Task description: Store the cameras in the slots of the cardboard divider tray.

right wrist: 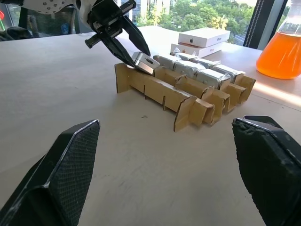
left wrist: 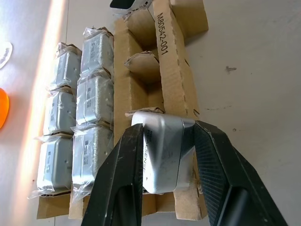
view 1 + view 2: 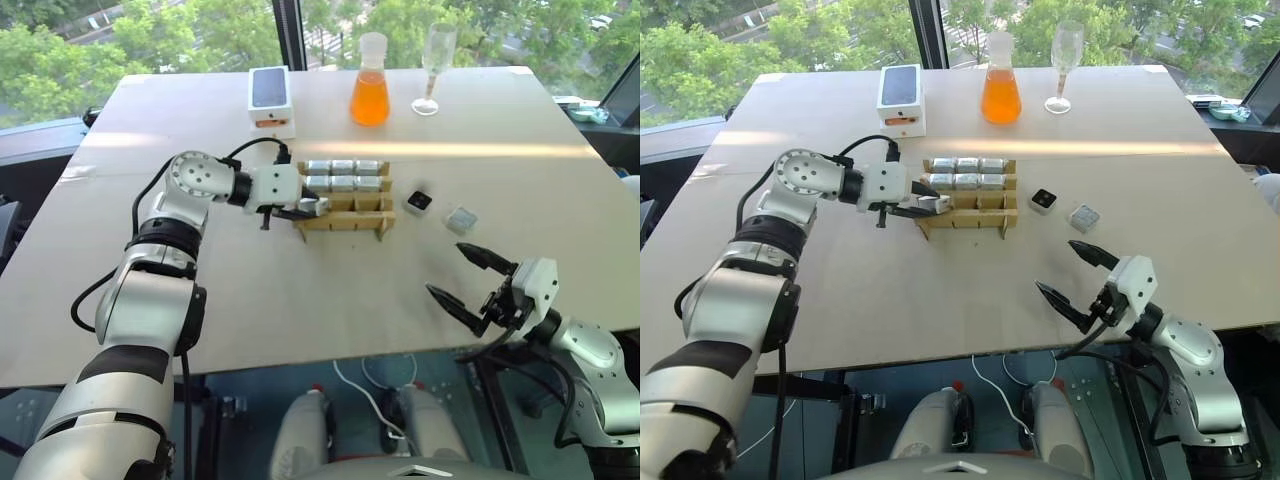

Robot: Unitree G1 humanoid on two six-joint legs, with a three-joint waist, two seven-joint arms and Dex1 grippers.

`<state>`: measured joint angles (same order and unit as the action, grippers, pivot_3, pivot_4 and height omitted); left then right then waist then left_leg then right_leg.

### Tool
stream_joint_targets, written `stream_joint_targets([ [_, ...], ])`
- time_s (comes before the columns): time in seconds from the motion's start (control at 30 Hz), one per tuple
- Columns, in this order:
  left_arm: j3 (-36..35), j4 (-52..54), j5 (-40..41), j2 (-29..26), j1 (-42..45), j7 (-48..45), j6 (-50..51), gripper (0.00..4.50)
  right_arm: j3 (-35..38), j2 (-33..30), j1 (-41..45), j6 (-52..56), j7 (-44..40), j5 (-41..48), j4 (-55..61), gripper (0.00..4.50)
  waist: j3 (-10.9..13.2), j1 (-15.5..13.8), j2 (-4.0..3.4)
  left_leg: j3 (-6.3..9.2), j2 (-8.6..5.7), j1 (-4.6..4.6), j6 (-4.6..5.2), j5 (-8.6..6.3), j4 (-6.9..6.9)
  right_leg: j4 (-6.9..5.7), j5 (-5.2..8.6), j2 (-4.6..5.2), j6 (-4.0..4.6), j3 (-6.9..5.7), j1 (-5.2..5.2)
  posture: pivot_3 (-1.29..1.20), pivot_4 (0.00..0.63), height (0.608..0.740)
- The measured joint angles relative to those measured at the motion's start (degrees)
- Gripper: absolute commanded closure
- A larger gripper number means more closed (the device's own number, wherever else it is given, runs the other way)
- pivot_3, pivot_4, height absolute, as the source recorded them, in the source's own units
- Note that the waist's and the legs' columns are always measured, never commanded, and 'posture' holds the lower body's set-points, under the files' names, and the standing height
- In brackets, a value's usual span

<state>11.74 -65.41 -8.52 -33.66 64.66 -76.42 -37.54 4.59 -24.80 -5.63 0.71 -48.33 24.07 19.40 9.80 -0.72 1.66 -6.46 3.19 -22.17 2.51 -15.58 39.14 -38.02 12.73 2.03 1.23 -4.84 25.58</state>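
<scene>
Six wrapped cameras (image 3: pixel 343 174) already fill the two far rows of the cardboard divider tray (image 3: pixel 342 211), which I see near the middle of the desk (image 3: pixel 300 300), with its near row of three slots towards me. My left claw (image 3: pixel 312 207) reaches in from the 9 o'clock side of the tray and has its two black fingers (image 2: pixel 123 174) pressed on either side of a seventh camera (image 2: pixel 162 153), a bare silver one. That camera sits tilted at the mouth of the near row's left-end slot, partly down in the cardboard, while the other two slots of that row stand open.

At about 3 o'clock from the tray, two loose cameras lie on the desk just apart from each other: the nearer one (image 3: pixel 418 200) shows a black face with a lens, and the further one (image 3: pixel 460 219) is silver-grey on top.

My right claw (image 3: pixel 470 283) hangs over the near edge of the desk at roughly 5 o'clock from the tray, well apart from it, jaws spread wide with nothing between them.

Towards 12 o'clock along the far side of the desk stand a white phone box (image 3: pixel 270 98), a flask of orange liquid (image 3: pixel 369 82) and a clear stemmed glass (image 3: pixel 434 65).
</scene>
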Motion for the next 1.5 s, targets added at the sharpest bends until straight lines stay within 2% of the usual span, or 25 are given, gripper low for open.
stream_joint_targets([
  [0.13,-0.9,-0.7,1.6,0.3,0.6,-2.2,2.8,3.49,-0.2,0.0,0.5,0.0,-0.1,0.0,-0.5,0.0,0.0,0.0,0.0,0.04,-0.01,-0.08,-0.01,0.01,0.04,0.01,0.0,-0.01,0.0,-0.06,0.03,0.0,0.15,0.74],
  [0.43,-2.6,-4.2,4.2,-0.9,11.3,-14.7,19.6,3.49,-1.6,0.4,2.0,-0.5,-0.3,-0.1,-2.2,0.0,0.0,0.1,0.0,0.35,-0.07,-0.37,-0.17,0.1,0.2,0.06,0.0,-0.01,0.0,-0.38,0.08,0.0,0.15,0.74],
  [0.73,0.7,-8.3,3.6,0.9,13.7,-15.8,27.1,3.49,-2.5,0.7,1.9,-1.1,0.1,-0.1,-2.4,0.0,0.0,0.0,0.01,0.46,-0.06,-0.47,-0.19,0.12,0.26,0.07,0.0,0.0,0.01,-0.47,0.08,0.0,0.15,0.74],
  [1.17,0.9,-10.1,-1.4,1.6,13.8,-14.9,22.5,3.49,-3.8,1.8,-3.6,-1.1,2.8,-0.6,1.6,0.0,0.0,0.0,0.01,0.49,-0.07,-0.47,-0.2,0.12,0.27,0.05,0.0,0.01,0.01,-0.48,0.08,0.0,0.15,0.74],
  [1.5,1.2,-10.7,-5.4,2.6,13.8,-9.5,17.6,3.49,-4.7,2.8,-4.1,-1.3,4.2,-1.3,1.9,0.0,0.0,0.0,0.02,0.51,-0.07,-0.47,-0.19,0.11,0.29,0.03,0.0,0.01,0.01,-0.49,0.08,0.0,0.15,0.74],
])
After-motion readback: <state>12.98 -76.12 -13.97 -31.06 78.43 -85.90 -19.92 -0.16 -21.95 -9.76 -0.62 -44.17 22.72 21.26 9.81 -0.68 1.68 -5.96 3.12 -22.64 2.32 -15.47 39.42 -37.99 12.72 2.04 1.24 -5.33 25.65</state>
